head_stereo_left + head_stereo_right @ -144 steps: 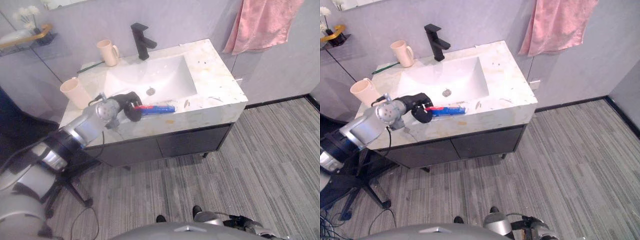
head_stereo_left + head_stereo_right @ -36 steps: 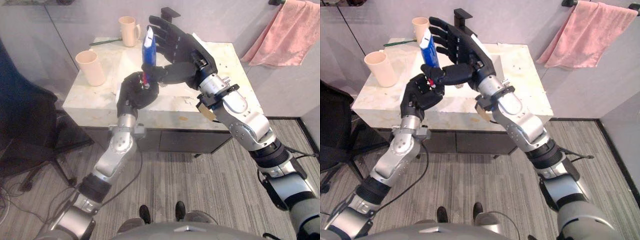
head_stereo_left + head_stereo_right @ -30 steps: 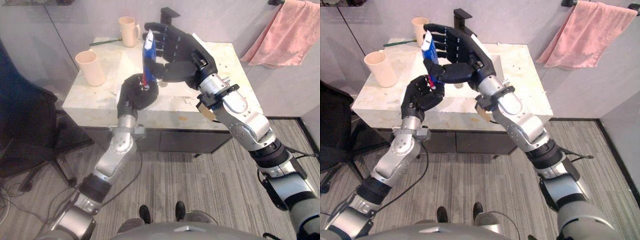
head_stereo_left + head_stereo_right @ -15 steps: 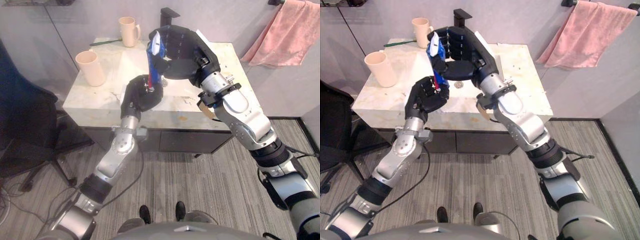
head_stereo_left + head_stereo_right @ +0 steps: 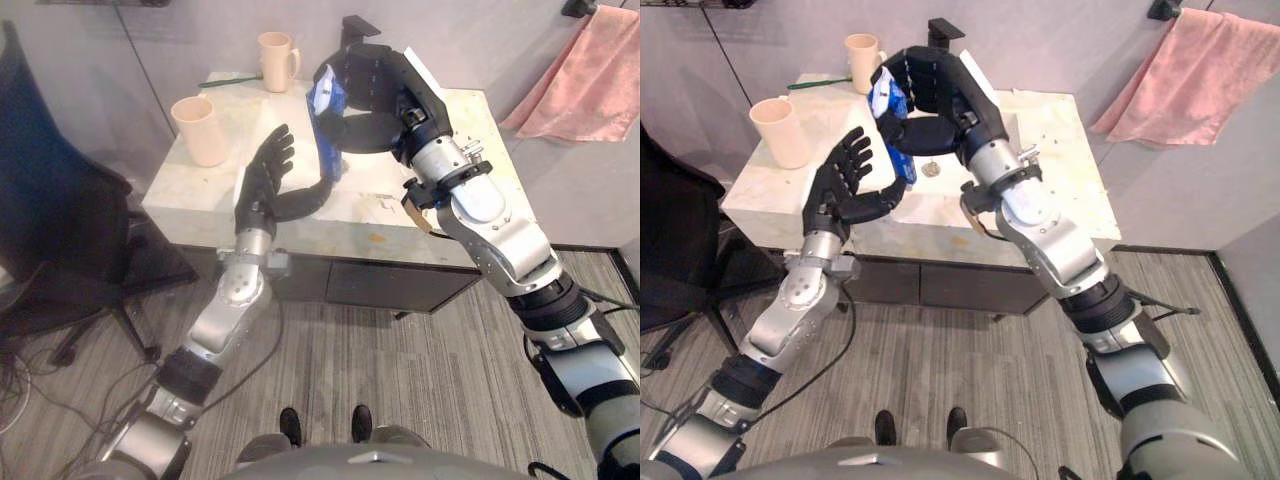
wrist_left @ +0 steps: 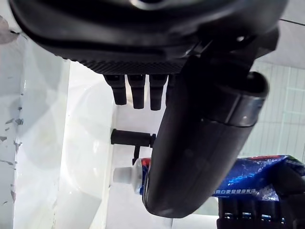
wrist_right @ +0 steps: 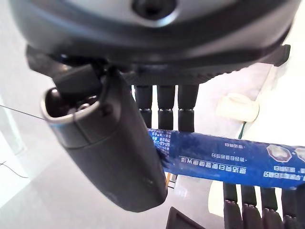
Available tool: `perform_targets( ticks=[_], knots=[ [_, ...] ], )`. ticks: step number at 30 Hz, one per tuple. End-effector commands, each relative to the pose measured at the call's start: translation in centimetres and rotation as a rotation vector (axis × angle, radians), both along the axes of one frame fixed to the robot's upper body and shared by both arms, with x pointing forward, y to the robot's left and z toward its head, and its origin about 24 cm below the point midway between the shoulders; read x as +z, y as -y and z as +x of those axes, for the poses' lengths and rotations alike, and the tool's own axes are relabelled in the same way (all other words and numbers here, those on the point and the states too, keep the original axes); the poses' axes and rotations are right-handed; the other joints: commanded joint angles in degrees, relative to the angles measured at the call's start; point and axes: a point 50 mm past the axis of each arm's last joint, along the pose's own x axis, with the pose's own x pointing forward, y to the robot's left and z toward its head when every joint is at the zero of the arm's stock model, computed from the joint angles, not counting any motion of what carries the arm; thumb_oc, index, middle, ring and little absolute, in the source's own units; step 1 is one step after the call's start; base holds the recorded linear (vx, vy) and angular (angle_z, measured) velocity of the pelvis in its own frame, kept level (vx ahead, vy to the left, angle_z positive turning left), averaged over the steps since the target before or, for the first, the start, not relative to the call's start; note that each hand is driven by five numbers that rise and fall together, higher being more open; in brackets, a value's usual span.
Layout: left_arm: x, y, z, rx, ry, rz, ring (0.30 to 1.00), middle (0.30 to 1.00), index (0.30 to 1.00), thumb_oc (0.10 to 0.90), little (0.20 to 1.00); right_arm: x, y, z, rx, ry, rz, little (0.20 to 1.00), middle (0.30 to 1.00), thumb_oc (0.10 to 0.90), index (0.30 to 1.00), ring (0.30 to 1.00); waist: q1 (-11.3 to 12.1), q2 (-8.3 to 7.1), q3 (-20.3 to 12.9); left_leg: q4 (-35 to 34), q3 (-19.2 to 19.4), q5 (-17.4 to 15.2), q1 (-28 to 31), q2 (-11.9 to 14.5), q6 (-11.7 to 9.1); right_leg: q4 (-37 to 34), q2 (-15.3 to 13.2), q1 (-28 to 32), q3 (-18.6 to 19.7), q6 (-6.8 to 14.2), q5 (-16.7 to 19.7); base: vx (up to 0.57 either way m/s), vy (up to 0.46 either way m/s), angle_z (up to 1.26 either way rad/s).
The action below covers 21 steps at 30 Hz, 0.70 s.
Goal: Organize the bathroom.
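Handover's done, I'd say: right hand (image 5: pixel 372 98) has its fingers curled round the toothpaste tube (image 5: pixel 325 125), left hand (image 5: pixel 266 185) spread open beside it. Next, probably a cup (image 5: pixel 201 130) on the table (image 5: pixel 455 215).

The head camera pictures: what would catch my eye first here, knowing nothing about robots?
Probably the blue toothpaste tube, pinched in the right hand above the sink counter. Beside it the left hand is spread open with straight fingers. A pink towel hangs on the wall to the right.

The right robot hand's thumb covers the blue tube's (image 5: pixel 324 125) middle; a pink towel (image 5: pixel 588 72) runs off frame.
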Motion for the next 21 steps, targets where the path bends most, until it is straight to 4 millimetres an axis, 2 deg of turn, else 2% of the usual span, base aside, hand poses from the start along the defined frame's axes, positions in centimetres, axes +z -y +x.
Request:
perform_targets(
  ticks=[1, 9, 18, 21],
  knots=[
    [5.9, 0.4, -1.0, -0.064, 0.307, -0.072, 0.900, 0.900, 0.900, 0.800, 0.900, 8.2, -2.1, -2.7, 0.134, 0.384, 0.154, 0.300, 0.300, 0.400, 0.300, 0.300, 1.93, -0.47, -6.42, 1.22, 2.17, -4.94, 2.52, -0.44, -1.01, 2.55, 1.42, -0.63, -0.69, 2.28, -6.39, -0.05, -0.022, 0.09],
    [6.5, 0.0, -1.9, -0.108, 0.341, -0.129, 0.900, 0.900, 0.900, 0.800, 0.900, 9.3, -3.1, -3.2, 0.120, 0.470, 0.133, 0.300, 0.300, 0.400, 0.300, 0.300, 3.99, -0.61, -6.64, 0.57, 0.48, -4.23, 2.21, -0.30, -1.21, 2.62, 1.07, -0.20, -2.50, 2.08, -6.66, -0.05, -0.016, 0.11],
    [7.1, 0.8, -2.9, -0.234, 0.374, -0.155, 0.900, 0.900, 0.900, 0.800, 0.900, 10.7, -3.7, -3.9, 0.082, 0.599, 0.175, 0.300, 0.300, 0.400, 0.300, 0.300, 5.93, -0.55, -6.68, 0.03, -1.30, -3.72, 1.81, 0.06, -1.39, 3.17, 0.55, 0.38, -4.70, 1.84, -7.42, -0.04, -0.010, 0.18],
    [7.4, 0.3, -3.1, -0.176, 0.408, -0.133, 0.900, 0.900, 0.900, 0.800, 0.900, 10.8, -3.8, -3.9, 0.068, 0.621, 0.189, 0.300, 0.300, 0.400, 0.300, 0.300, 6.56, -0.43, -6.74, 0.18, -1.63, -3.78, 1.76, -0.07, -1.27, 3.59, 0.23, 0.47, -5.27, 1.84, -7.73, -0.01, 0.021, 0.15]
  ],
)
